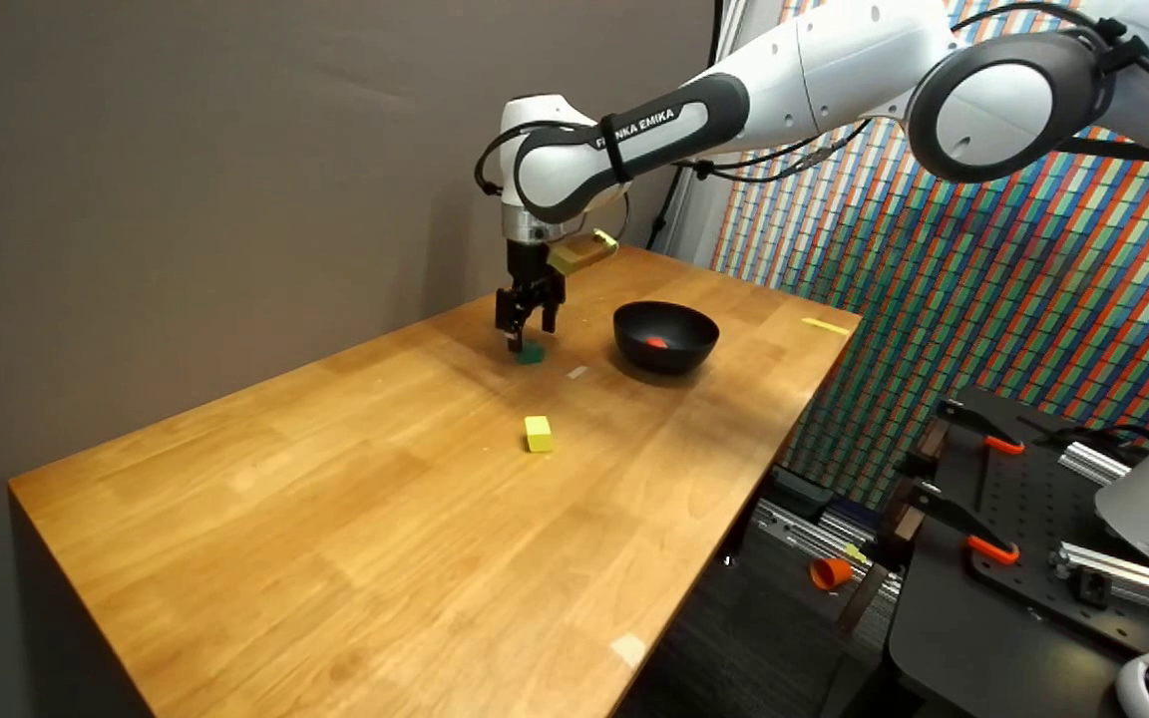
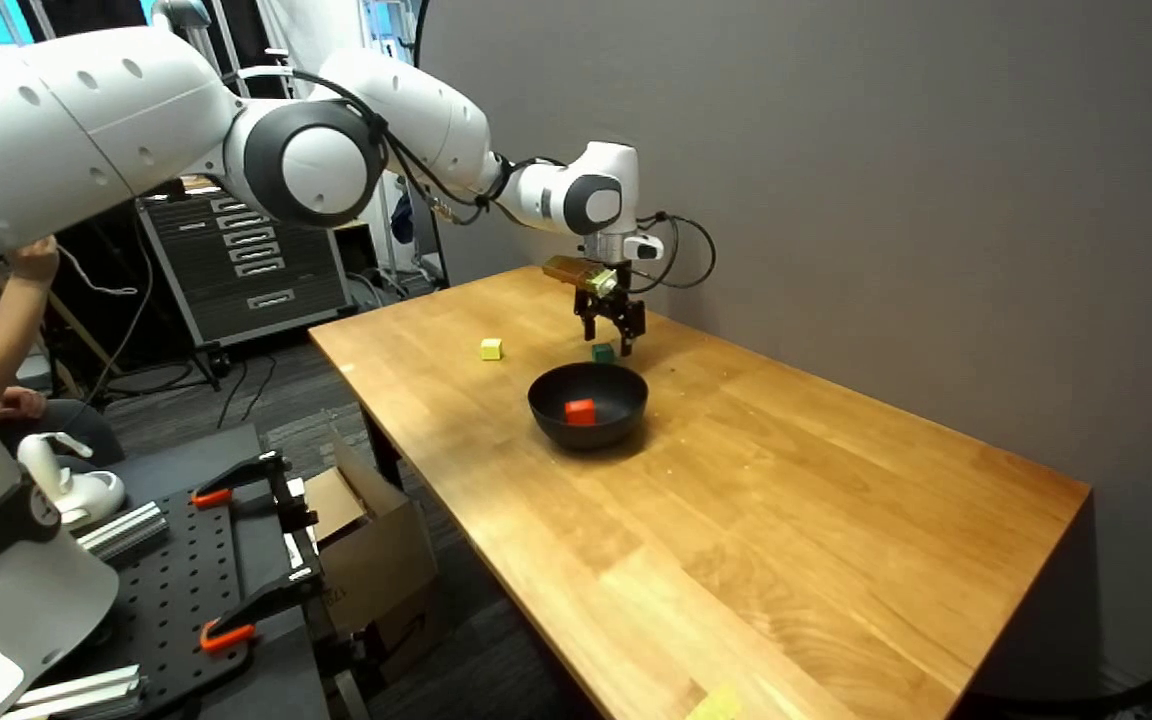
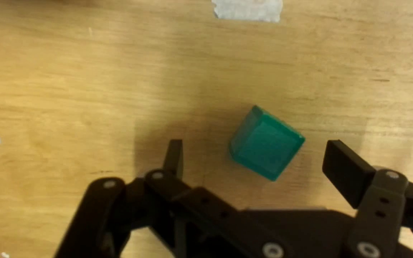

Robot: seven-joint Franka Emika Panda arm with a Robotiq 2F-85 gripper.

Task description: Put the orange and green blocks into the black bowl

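The black bowl [image 1: 689,349] stands upright on the wooden table; it also shows in an exterior view [image 2: 626,425]. The orange block, red-orange in colour [image 2: 580,412], lies inside the bowl; only its top shows in an exterior view [image 1: 656,342]. The green block [image 3: 269,147] sits on the table, turned at an angle between my finger pads in the wrist view. It also shows in both exterior views [image 1: 532,353] [image 2: 603,352]. My gripper [image 3: 257,159] points down, open and empty, low above the green block. Its pads stand apart from the block on both sides.
A yellow block [image 1: 538,435] lies on the table; it also shows in an exterior view [image 2: 491,349]. A whitish tape strip [image 3: 248,9] is stuck near the green block. A grey wall [image 1: 235,199] runs along the table's long edge, close behind the gripper.
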